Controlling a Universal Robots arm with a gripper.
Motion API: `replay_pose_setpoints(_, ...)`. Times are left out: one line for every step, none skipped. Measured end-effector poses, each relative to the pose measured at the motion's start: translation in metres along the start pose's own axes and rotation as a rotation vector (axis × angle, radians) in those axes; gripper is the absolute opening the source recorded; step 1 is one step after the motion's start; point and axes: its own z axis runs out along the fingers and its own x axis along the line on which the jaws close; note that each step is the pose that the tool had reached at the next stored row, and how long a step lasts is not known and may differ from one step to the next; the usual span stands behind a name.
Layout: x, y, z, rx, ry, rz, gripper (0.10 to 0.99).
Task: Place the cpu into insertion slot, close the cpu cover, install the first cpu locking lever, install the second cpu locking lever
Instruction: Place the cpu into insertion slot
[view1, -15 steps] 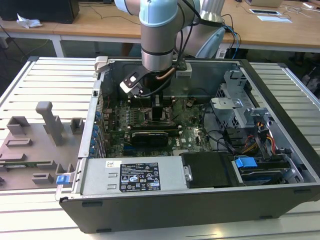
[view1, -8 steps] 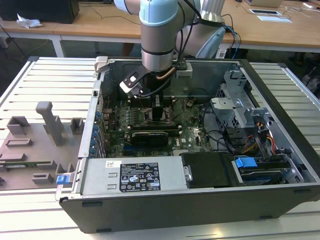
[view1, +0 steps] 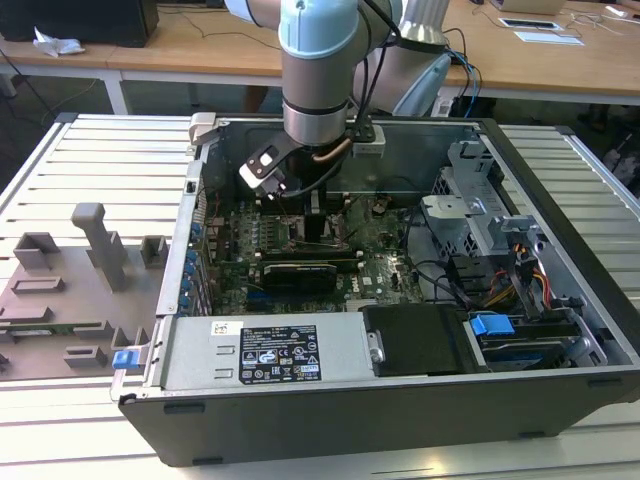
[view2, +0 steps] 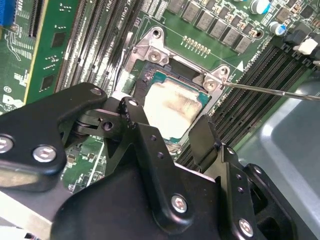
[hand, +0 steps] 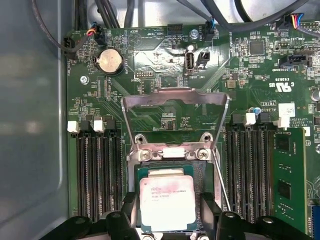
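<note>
Setting: pale wooden desks (view1: 200, 45) stand behind a slatted grey metal table (view1: 100, 170), which bears an open dark grey computer case (view1: 400, 420).
Pincer: the black two-fingered gripper (view2: 167, 116) on the pale blue and silver robot arm (view1: 318, 60) reaches down into the case. Its fingers (view2: 150, 145) stand apart, one on each side of the chip, and do not look clamped on it.
Chip: the small, flat, square cpu (hand: 167, 202), with its pale silver-beige metal face up, lies level in the socket between the fingers.
Socket: the square insertion slot (hand: 168, 153) has a silver metal rim and holds the chip.
Cover: the thin silver cpu cover (hand: 175, 96), a frame with a square window, stands raised on its hinge, not yet down.
Lever: a thin steel locking lever (hand: 221, 180) slants free just beside the socket.
Around: long black memory slots (hand: 97, 175) flank the socket on the green circuit board (hand: 150, 60).
Handling: the chip is probably light, stiff and thin, with a smooth face that may slip. Its underside and the socket's pins are likely fragile. Two opposite edges seem the safe hold, kept level and without squeezing hard.
</note>
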Motion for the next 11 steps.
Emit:
replay_pose_setpoints(-0.0001,0.0000,0.0000,0.000,-0.0038,0.000,0.612)
replay_pose_setpoints(0.0000,-0.0001,0.0000,0.000,-0.0088,0.000,0.612)
replay_pose_setpoints(0.0000,-0.0001,0.0000,0.000,-0.0155,0.000,0.612)
replay_pose_setpoints(0.0000,0.0000,0.0000,0.000,-0.0198,-0.001,0.612)
replay_pose_setpoints(0.0000,-0.0001,0.0001,0.000,-0.0266,-0.001,0.612)
replay_pose_setpoints(0.0000,-0.0001,0.0001,0.001,-0.0338,-0.001,0.612)
replay_pose_setpoints(0.0000,0.0000,0.0001,0.001,-0.0387,-0.001,0.612)
replay_pose_setpoints(-0.0001,0.0000,0.0001,0.001,-0.0418,-0.002,0.612)
replay_pose_setpoints(-0.0001,0.0000,0.0001,0.001,-0.0425,-0.002,0.612)
replay_pose_setpoints(0.0000,0.0000,0.0001,0.001,-0.0433,-0.002,0.612)
replay_pose_setpoints(0.0000,0.0000,0.0001,0.001,-0.0449,-0.002,0.612)
